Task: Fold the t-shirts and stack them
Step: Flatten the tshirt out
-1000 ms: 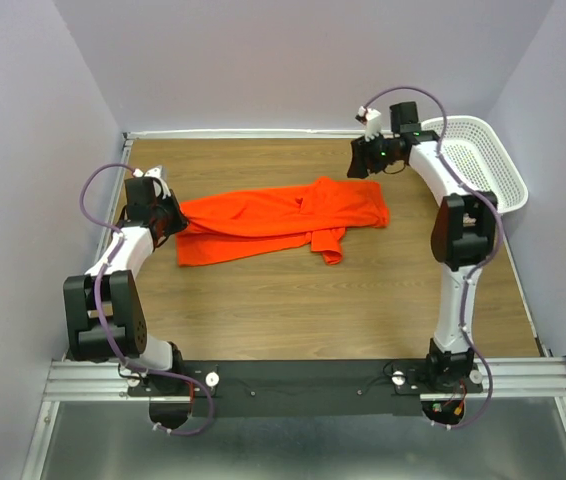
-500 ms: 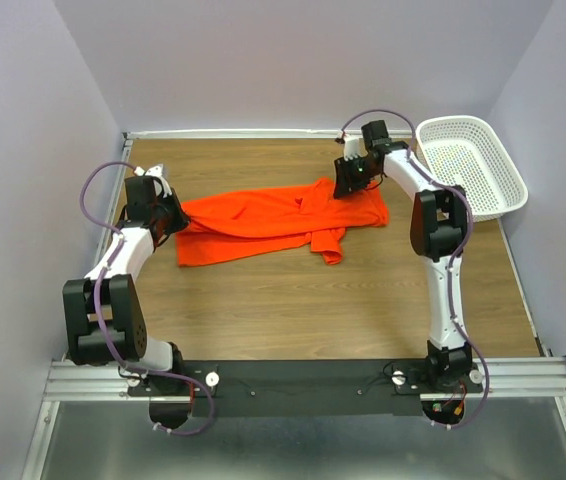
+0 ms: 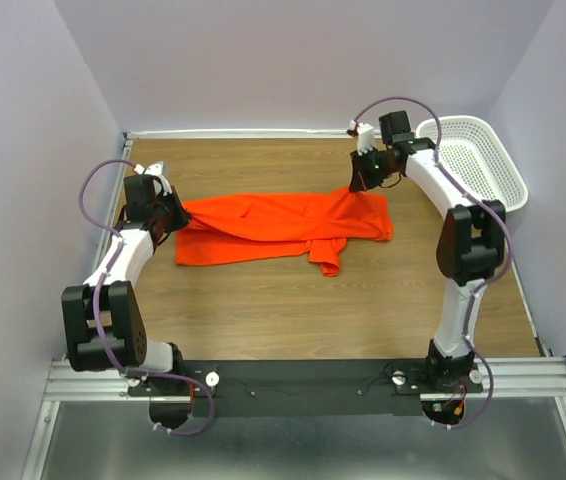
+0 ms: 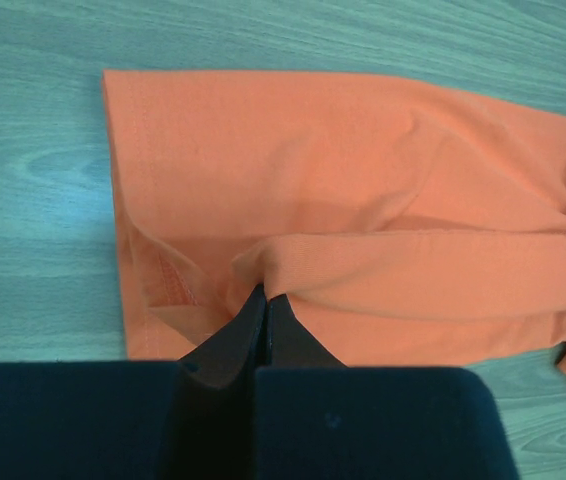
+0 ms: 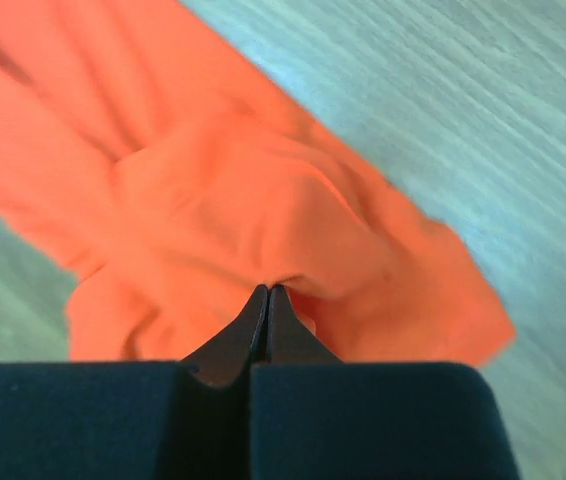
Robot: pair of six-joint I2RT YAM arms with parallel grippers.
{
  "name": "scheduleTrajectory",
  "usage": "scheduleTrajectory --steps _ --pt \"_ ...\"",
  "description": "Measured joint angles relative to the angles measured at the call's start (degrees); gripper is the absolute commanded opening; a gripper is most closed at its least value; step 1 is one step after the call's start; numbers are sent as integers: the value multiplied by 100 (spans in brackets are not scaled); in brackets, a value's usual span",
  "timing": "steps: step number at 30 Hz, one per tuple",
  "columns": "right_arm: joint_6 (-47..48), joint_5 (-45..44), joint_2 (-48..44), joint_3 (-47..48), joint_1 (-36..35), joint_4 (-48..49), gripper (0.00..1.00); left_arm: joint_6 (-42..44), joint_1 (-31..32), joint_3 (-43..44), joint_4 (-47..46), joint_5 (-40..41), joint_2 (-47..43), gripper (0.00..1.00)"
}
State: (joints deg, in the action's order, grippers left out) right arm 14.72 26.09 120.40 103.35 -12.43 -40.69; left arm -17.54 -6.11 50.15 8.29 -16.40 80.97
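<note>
One orange-red t-shirt (image 3: 273, 225) lies crumpled and stretched sideways across the far half of the wooden table (image 3: 293, 310). My left gripper (image 3: 170, 213) is shut on the t-shirt's left end; in the left wrist view its jaws (image 4: 266, 293) pinch a fold of cloth (image 4: 393, 260). My right gripper (image 3: 360, 186) is shut on the t-shirt's upper right edge; in the right wrist view its tips (image 5: 267, 290) bite into a raised bunch of fabric (image 5: 263, 210). A sleeve (image 3: 327, 257) hangs toward the near side.
A white perforated basket (image 3: 478, 160) stands at the far right corner, just behind my right arm. Purple walls close in the left, back and right sides. The metal rail (image 3: 303, 378) with both arm bases runs along the near edge.
My right gripper came down from near the basket onto the t-shirt's right end and closed on it. It has since pulled that end a little toward the near side. The left gripper stayed put.
</note>
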Motion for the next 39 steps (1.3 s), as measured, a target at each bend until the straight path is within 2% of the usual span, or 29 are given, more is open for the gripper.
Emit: scheduleTrajectory --steps 4,9,12,13,15,16,18,20,24,30,34,39 --pt "140 -4 -1060 -619 0 72 1 2 63 -28 -7 -28 -118 0" --pt "546 127 -1836 -1799 0 155 1 2 129 -249 -44 -129 -369 0" --pt "1279 376 -2105 -2833 0 -103 16 17 177 -428 -28 -153 -544 0" --pt "1681 492 -2188 -3224 0 -269 26 20 195 -450 -28 -157 -573 0" --pt "2415 599 -2428 -3985 -17 -901 34 24 225 -457 -33 -168 -599 0" --pt "2647 595 -2573 -4264 -24 -1104 43 24 247 -457 -42 -184 -599 0" --pt "2815 533 -2918 -4597 -42 -1351 47 28 258 -457 -33 -221 -597 0" --pt "2771 431 -3289 -4636 31 -1340 52 37 275 -457 -39 -240 -597 0" --pt "2063 332 -3624 -4319 568 -796 52 42 284 -457 -39 -247 -597 0" --pt "962 549 -2782 -3945 911 -68 53 44 289 -457 -39 -251 -599 0" --pt "645 706 -2092 -3950 903 31 52 50 315 -457 -42 -251 -599 0" --pt "455 859 -1740 -3950 870 59 48 57 326 -457 -42 -251 -599 0"
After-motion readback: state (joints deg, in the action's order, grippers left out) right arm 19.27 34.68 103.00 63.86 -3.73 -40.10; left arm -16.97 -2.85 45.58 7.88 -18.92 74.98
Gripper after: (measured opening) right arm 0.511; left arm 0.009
